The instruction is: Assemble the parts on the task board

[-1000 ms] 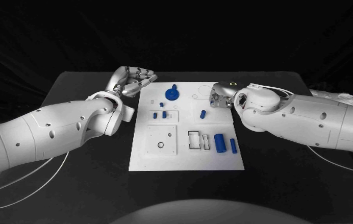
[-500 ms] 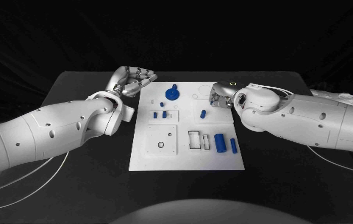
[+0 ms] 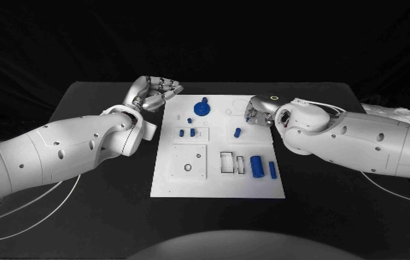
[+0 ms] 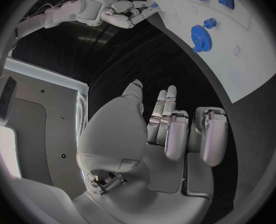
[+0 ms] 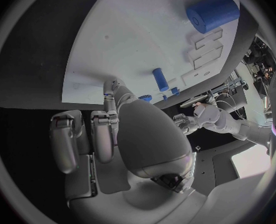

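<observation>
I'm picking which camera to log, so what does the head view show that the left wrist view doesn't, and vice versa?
Head view: the whole task board, with the large blue cylinder at its near end. Left wrist view: the left hand, its palm up close, holding nothing. Both: the blue gear and the right hand at the board's far end.
</observation>
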`<action>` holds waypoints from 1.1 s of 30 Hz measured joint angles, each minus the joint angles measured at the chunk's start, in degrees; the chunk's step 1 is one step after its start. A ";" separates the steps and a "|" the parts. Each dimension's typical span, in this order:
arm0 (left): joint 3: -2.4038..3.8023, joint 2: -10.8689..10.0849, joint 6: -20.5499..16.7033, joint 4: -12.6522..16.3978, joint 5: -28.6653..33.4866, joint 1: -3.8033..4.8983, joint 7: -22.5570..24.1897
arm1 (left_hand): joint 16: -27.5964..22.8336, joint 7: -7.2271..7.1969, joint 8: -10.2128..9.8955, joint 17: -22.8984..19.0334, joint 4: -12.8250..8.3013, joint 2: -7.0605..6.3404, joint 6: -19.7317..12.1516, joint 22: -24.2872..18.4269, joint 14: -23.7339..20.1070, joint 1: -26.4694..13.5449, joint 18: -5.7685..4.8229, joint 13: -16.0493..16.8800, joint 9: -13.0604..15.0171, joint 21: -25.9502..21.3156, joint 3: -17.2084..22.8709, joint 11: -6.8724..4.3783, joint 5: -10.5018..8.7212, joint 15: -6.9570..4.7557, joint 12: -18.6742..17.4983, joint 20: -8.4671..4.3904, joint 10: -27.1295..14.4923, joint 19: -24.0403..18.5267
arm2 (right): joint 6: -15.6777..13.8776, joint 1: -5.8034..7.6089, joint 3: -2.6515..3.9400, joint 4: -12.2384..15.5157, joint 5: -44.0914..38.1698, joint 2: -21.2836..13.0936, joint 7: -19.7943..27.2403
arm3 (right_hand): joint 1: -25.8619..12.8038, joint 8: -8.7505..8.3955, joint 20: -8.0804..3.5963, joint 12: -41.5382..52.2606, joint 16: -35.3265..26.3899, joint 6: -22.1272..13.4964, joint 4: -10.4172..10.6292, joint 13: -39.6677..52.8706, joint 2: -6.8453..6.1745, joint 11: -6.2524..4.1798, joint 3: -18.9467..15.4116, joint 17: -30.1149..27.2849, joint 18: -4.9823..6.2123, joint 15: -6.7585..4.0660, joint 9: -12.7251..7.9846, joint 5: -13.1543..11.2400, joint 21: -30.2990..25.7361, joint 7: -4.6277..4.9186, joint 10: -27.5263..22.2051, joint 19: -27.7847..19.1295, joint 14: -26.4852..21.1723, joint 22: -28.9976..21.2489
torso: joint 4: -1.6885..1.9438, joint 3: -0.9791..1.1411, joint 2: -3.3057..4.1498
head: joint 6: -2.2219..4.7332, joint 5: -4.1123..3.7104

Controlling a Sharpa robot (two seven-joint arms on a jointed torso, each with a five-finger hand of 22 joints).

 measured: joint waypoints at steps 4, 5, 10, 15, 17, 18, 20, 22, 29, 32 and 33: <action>0.00 -0.07 0.01 0.00 -0.02 0.00 -0.02 | 0.00 -0.21 0.00 0.00 0.00 0.00 0.21 0.00 0.00 0.00 0.00 0.00 0.00 0.00 0.00 0.00 0.00 0.00 0.00 0.00 0.00 0.00 | -1.45 -0.06 -0.03 0.42 0.42 -0.46 0.47 | -0.08 0.22 0.00 -0.21 0.00 0.14 0.00 0.00 -0.08 0.15 0.00 0.00 0.00 0.00 0.00 -0.04 0.00 0.11 0.15 0.00 0.00 0.00 | 0.00 0.01 0.00 | 0.00 0.02; 0.00 -0.08 0.01 -0.02 -0.02 0.00 -0.02 | 0.00 -0.21 0.00 0.00 0.00 0.00 0.21 0.00 0.00 0.00 0.00 0.00 0.00 0.00 0.00 0.00 0.00 0.00 0.00 0.00 0.00 0.00 | -1.83 -0.06 -0.03 0.54 0.53 -0.57 0.59 | -0.25 0.23 0.00 -0.21 0.00 0.43 0.00 0.00 -0.26 0.16 0.00 0.00 0.00 0.00 0.00 -0.04 0.00 0.39 0.15 0.00 0.00 0.00 | 0.00 0.01 0.00 | 0.00 0.03; 0.00 -0.10 0.02 -0.05 -0.03 0.00 -0.05 | 0.00 -0.21 0.00 0.00 0.00 0.00 0.21 0.00 0.00 0.00 0.00 0.00 0.00 0.00 0.00 0.00 0.00 0.00 0.00 0.00 0.00 0.00 | -3.45 0.03 0.06 1.43 1.02 -1.24 1.14 | -0.10 0.24 0.00 -0.21 0.00 0.71 0.00 0.00 -0.41 0.16 0.00 -0.01 0.00 0.00 0.01 -0.14 0.00 0.68 0.15 0.00 0.00 -0.01 | -0.01 0.01 -0.01 | 0.00 0.02; 0.00 -0.11 0.03 -0.12 -0.03 0.00 -0.09 | 0.00 -0.21 0.00 0.00 0.00 0.00 0.21 0.00 0.00 0.00 0.00 0.00 0.00 0.00 0.00 0.00 0.00 0.00 0.00 0.00 0.00 0.00 | -4.84 0.70 0.30 2.80 1.37 -2.18 1.61 | -0.10 0.24 0.00 -0.42 0.00 0.72 0.00 0.00 -0.41 0.16 0.00 -0.01 0.00 0.00 0.01 -0.15 0.00 0.69 0.15 0.00 0.00 -0.01 | -0.02 -0.03 -0.01 | -0.12 -0.07; 0.00 -0.10 0.03 -0.18 -0.03 0.00 -0.11 | 0.00 -0.21 0.00 0.00 0.00 0.00 0.21 0.00 0.00 0.00 0.00 0.00 0.00 0.00 0.00 0.00 0.00 0.00 0.00 0.00 0.00 0.00 | -5.18 0.95 0.33 3.32 1.46 -2.58 1.72 | -0.17 0.24 0.00 -0.42 0.00 0.71 0.00 0.00 -0.47 0.16 -0.01 -0.01 0.00 0.00 0.02 -0.15 0.00 0.69 0.15 0.00 0.00 -0.01 | -0.02 -0.03 -0.01 | -0.16 -0.10; 0.00 -0.09 0.03 -0.21 -0.03 0.00 -0.12 | 0.00 -0.21 0.00 -0.01 0.00 0.00 0.21 0.00 0.00 0.00 0.00 0.00 0.00 0.00 0.00 0.00 0.00 0.00 0.00 0.00 0.00 0.00 | -5.33 1.08 0.34 3.55 1.50 -2.76 1.77 | -0.17 0.24 0.00 -0.42 0.00 0.71 0.00 0.00 -0.47 0.16 -0.01 -0.01 0.00 0.00 0.02 -0.16 0.00 0.69 0.15 0.00 0.00 -0.01 | -0.02 -0.03 -0.01 | -0.19 -0.11; 0.00 -0.07 0.03 -0.32 -0.03 0.00 -0.14 | 0.00 -0.21 0.00 0.00 0.00 0.00 0.21 0.00 0.00 0.00 0.00 0.00 0.00 0.00 0.00 0.00 0.00 0.00 0.00 0.00 0.00 0.00 | -5.59 1.44 0.36 4.12 1.59 -3.13 1.86 | -0.17 0.23 0.00 -0.41 0.00 0.70 0.01 0.00 -0.47 0.15 0.00 -0.01 0.00 0.00 0.03 -0.24 0.00 0.70 0.15 0.00 0.00 -0.01 | -0.02 -0.03 -0.01 | -0.20 -0.12; 0.00 -0.04 0.04 -0.39 -0.03 0.00 -0.15 | 0.00 -0.21 0.00 -0.01 0.00 0.00 0.21 0.00 0.00 0.00 0.00 0.00 0.00 0.00 0.00 0.00 0.00 0.00 0.00 0.00 0.00 0.00 | -5.71 1.75 0.38 4.54 1.65 -3.38 1.91 | -0.17 0.21 0.00 -0.41 0.00 0.70 0.09 0.00 -0.47 0.16 0.08 -0.01 0.00 0.00 0.03 -0.14 0.00 0.70 0.15 0.00 0.00 -0.01 | -0.01 -0.03 -0.01 | -0.21 -0.13; 0.00 0.05 0.07 -0.75 -0.03 0.00 -0.21 | 0.00 -0.21 0.00 -0.01 0.00 0.00 0.21 0.00 0.00 0.00 0.00 0.00 0.00 0.00 0.00 0.00 0.00 0.00 0.00 0.00 0.00 0.00 | -6.17 2.67 0.42 6.09 1.83 -4.29 2.05 | -0.17 0.15 0.01 -0.41 0.00 0.66 0.16 -0.05 -0.47 0.15 0.15 -0.02 0.00 0.00 0.06 0.01 0.00 0.72 0.14 0.00 0.00 -0.02 | -0.01 -0.01 -0.06 | -0.24 -0.24; 0.00 0.09 0.08 -0.87 -0.04 0.00 -0.23 | 0.00 -0.21 0.00 -0.01 0.00 0.00 0.20 0.00 0.00 0.00 0.00 0.00 0.00 0.00 0.00 0.00 0.00 0.00 0.00 0.00 0.00 0.00 | -6.41 3.19 0.42 7.10 1.90 -4.76 2.16 | -0.17 0.11 0.01 -0.41 0.00 0.63 0.16 -0.05 -0.47 0.15 0.15 -0.02 0.00 0.01 0.07 0.01 0.00 0.75 0.14 0.00 0.00 -0.02 | 0.01 0.01 -0.05 | -0.14 -0.24; 0.00 0.12 0.09 -0.94 -0.04 0.00 -0.24 | 0.00 -0.21 0.00 -0.01 0.00 0.00 0.21 0.00 0.00 0.00 0.00 0.00 0.00 0.00 0.00 0.00 0.00 0.00 0.00 0.00 0.00 0.00 | -6.52 3.43 0.42 7.59 1.93 -4.95 2.23 | -0.17 0.11 0.01 -0.41 0.00 0.62 0.16 -0.05 -0.47 0.15 0.15 -0.02 0.00 0.01 0.08 0.01 0.00 0.75 0.14 0.00 0.00 -0.02 | 0.02 0.01 -0.05 | -0.12 -0.21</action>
